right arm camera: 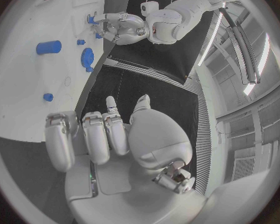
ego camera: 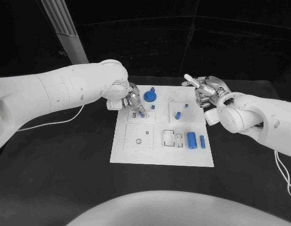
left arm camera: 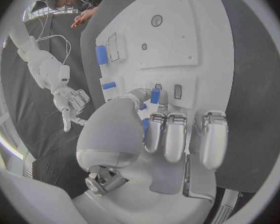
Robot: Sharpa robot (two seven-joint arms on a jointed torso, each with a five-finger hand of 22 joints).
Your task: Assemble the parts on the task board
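While gripped between thumb and fingertips of the silver left hand (ego camera: pixel 127 100), one small blue peg-shaped part (left arm camera: pixel 154 95) sits low over the white rectangular task board (ego camera: pixel 161 157). Counted elsewhere on that board: one blue gear (ego camera: pixel 151 97), one large blue cylinder (ego camera: pixel 191 140), one thin blue pin (ego camera: pixel 202 141), several short blue pegs (ego camera: pixel 178 115). Beyond the board's far right corner, silver right hand (ego camera: pixel 206 92), fingers apart, grasping nothing. Trailing beneath the left arm, one white cable (ego camera: pixel 54 122).

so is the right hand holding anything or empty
Empty: the right hand hovers past the task board edge, its fingers curled over bare table with no blue part between them.
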